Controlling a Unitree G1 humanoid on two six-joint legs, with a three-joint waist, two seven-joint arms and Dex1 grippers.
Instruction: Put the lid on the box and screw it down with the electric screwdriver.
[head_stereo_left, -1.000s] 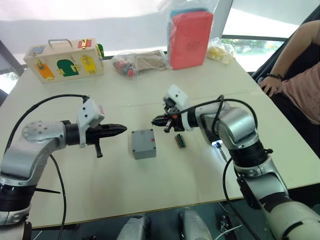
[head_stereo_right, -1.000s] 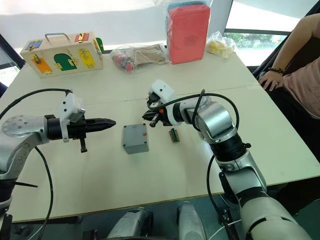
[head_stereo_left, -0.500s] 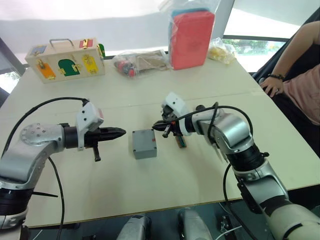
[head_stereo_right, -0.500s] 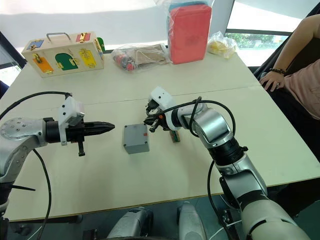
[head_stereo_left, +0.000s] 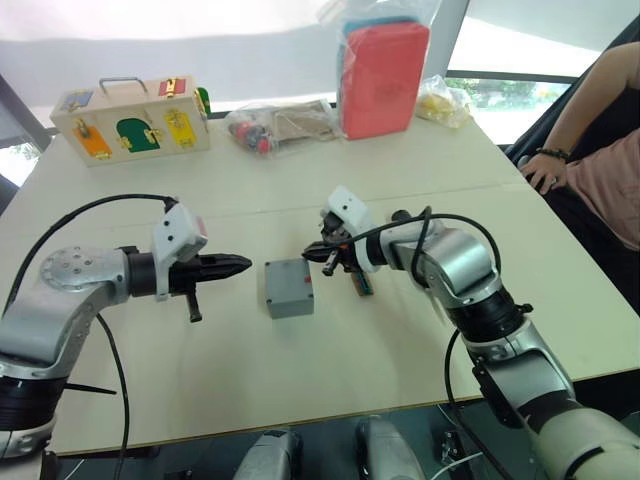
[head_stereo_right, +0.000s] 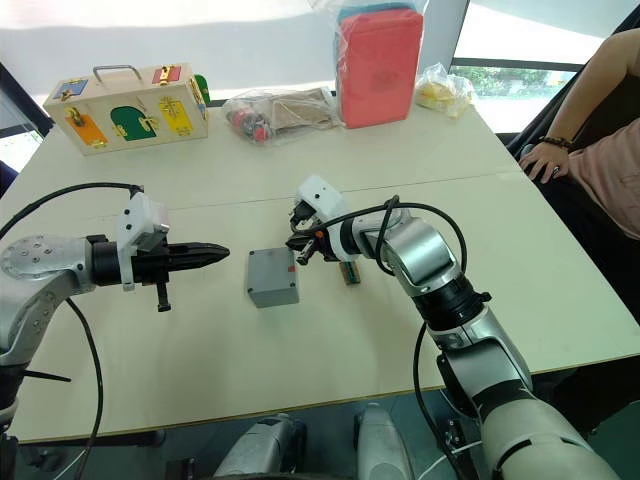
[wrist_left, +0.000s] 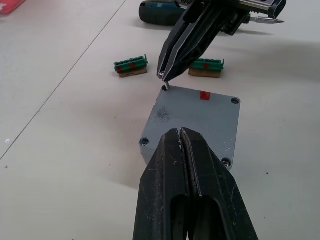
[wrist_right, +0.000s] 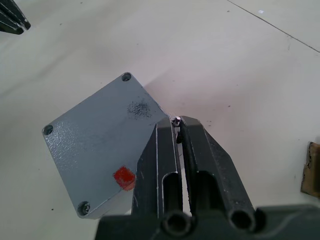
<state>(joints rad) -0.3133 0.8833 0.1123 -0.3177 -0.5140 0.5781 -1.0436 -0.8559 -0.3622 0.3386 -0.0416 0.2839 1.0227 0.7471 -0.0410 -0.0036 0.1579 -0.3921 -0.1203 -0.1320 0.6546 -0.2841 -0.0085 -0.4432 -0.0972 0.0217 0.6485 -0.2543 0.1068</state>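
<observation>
We should lower our right gripper (wrist_left: 167, 75), pinched on a tiny silver screw (wrist_right: 175, 120), squarely into the flat grey plastic lid (wrist_left: 195, 117)'s empty corner hole, left gripper (wrist_left: 181, 145) shut, empty.

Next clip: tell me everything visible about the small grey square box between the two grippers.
The small grey plastic box sits flat on the pale table, its flat grey lid on. Screws show in three lid corners; the right gripper pinches a tiny screw at the fourth corner. A red mark and a dark smudge sit on top. The left gripper, shut, hovers beside it, apart.
</observation>
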